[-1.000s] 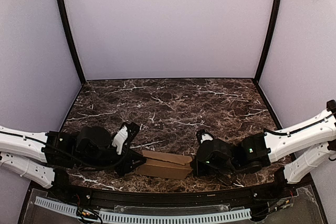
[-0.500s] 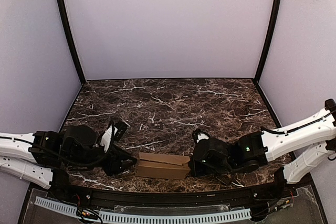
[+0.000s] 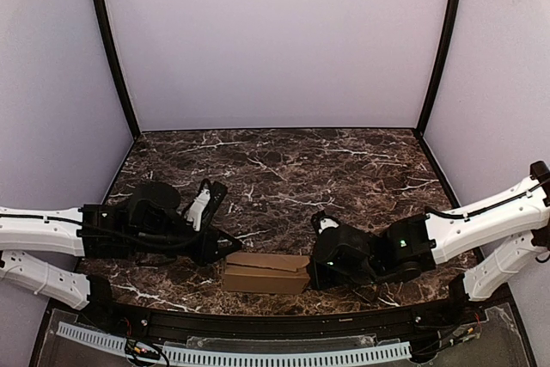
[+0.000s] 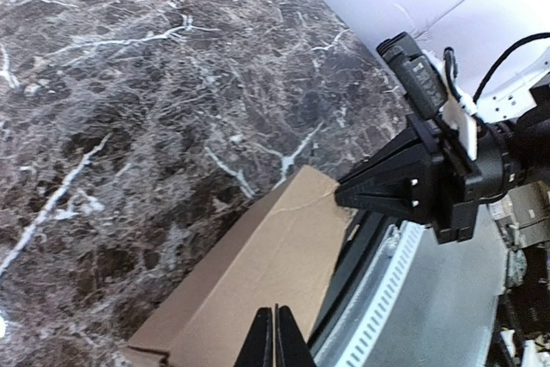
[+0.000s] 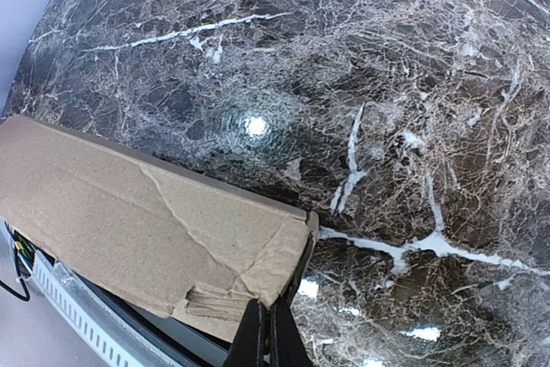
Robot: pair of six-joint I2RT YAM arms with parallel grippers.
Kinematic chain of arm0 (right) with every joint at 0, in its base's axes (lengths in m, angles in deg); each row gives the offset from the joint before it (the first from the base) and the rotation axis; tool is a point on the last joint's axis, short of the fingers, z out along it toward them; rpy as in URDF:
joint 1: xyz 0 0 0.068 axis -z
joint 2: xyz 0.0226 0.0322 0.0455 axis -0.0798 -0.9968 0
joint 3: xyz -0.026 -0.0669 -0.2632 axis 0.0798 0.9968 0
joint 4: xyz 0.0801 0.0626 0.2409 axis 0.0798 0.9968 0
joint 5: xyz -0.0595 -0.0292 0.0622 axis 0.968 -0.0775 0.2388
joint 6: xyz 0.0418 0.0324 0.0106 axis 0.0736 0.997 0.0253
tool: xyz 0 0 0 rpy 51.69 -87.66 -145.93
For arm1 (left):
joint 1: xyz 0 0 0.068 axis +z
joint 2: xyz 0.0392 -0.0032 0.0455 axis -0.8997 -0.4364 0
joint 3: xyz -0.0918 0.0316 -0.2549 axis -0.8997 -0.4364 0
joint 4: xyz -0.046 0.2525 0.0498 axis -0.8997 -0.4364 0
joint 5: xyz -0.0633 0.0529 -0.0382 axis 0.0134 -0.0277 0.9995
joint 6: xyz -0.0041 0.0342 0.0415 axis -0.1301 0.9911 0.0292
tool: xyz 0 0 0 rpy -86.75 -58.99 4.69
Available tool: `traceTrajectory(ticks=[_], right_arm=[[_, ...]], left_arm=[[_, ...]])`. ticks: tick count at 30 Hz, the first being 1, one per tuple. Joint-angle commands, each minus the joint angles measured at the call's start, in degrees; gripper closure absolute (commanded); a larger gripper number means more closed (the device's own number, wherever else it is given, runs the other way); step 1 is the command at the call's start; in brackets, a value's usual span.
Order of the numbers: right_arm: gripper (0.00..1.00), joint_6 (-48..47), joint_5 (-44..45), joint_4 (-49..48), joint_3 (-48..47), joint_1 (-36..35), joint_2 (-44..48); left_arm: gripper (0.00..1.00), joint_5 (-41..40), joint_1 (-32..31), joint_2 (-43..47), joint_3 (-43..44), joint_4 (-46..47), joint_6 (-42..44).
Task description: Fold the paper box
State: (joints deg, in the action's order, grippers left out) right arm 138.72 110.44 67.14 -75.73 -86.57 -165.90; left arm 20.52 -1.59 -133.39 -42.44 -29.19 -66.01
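**At the paper box's two ends, both grippers shut and leaning in**

On the marble table [image 3: 284,169], close to its near edge, the paper box [image 3: 266,272] lay flat as a slim brown carton, one gripper at each end. The left gripper [image 3: 230,249] had its fingers pinched together on nothing, tips poised over the box's left far corner. The right gripper [image 3: 314,274] was closed too and empty as far as the views showed, nosed up against the box's right end. The cardboard there looked creased and ragged.

This looked like the seating of that right end flap. To do it well, the right tips should push straight along the box's length, low on the flap, and gently, since that end was already crumpled. The left tips should come down on the box's left end as a stop, or the whole carton would simply skate away leftwards.

Half a second back, the left gripper sat right beside the box's left end, jaws partly apart. It had since swung in to the corner and snapped shut. The right gripper had crept in tighter, and the box had slid a touch leftwards.
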Motion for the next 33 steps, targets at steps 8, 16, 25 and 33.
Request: traceTrajectory(ticks=[8,16,25,33], right_arm=[[1.00,-1.0,0.1,5.9,-0.8,-0.1,-4.6],[1.00,-0.5,-0.6,5.8,-1.4,-0.1,-6.9],[0.96,-1.1,-0.9,6.0,-2.3,-0.3,-7.3],[0.66,-4.0,2.1,8.6,-6.2,-0.3,-4.0]], left_arm=[[1.00,18.5,2.1,-3.0,-9.8,18.0,-10.4],[1.00,19.4,2.3,-4.2,-19.2,23.7,-12.8],[1.00,22.2,2.8,-5.4,-20.8,29.3,-12.8],[0.99,20.0,2.8,2.9,-17.5,17.9,-9.9]])
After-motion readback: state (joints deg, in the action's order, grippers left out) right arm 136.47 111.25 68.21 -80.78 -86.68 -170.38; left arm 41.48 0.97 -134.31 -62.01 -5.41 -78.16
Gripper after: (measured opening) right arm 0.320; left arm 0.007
